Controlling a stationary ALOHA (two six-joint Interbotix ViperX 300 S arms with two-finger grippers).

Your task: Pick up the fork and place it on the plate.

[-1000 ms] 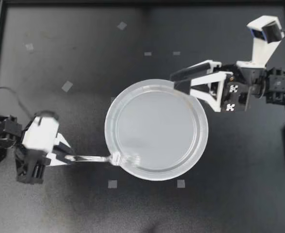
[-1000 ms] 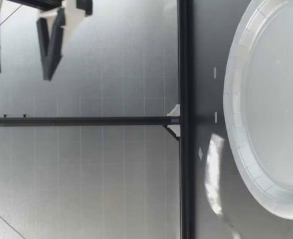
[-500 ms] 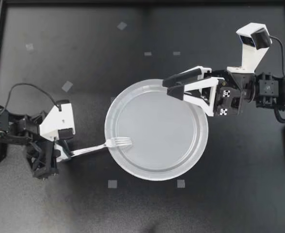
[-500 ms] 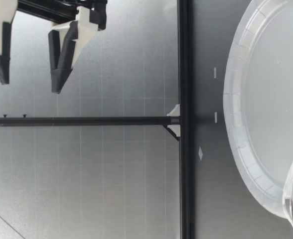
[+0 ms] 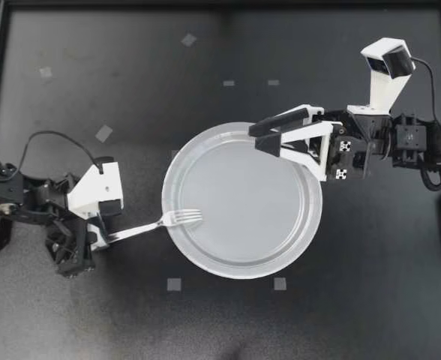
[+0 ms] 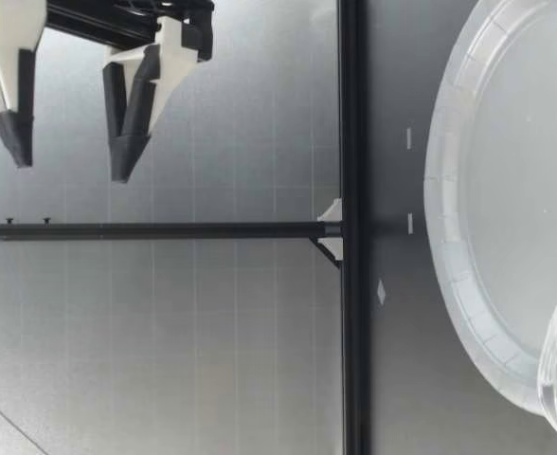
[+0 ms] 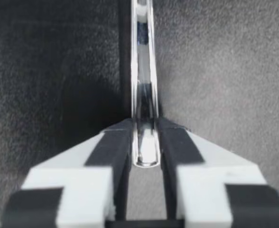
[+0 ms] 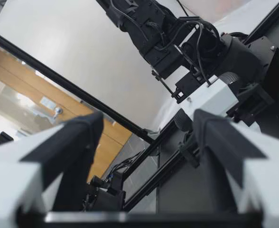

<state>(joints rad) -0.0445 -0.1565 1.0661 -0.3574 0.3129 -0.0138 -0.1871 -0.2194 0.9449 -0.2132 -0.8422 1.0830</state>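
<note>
Since the clear fork looks light, slick and bendy, my left gripper clamping its handle's very end seems sound.

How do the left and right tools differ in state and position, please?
The left tool is shut on the fork; the right tool is open and empty. The left tool sits beside the plate; the right tool hangs over its opposite rim. The left points steeply down at the table; the right points level, out over the plate.
</note>
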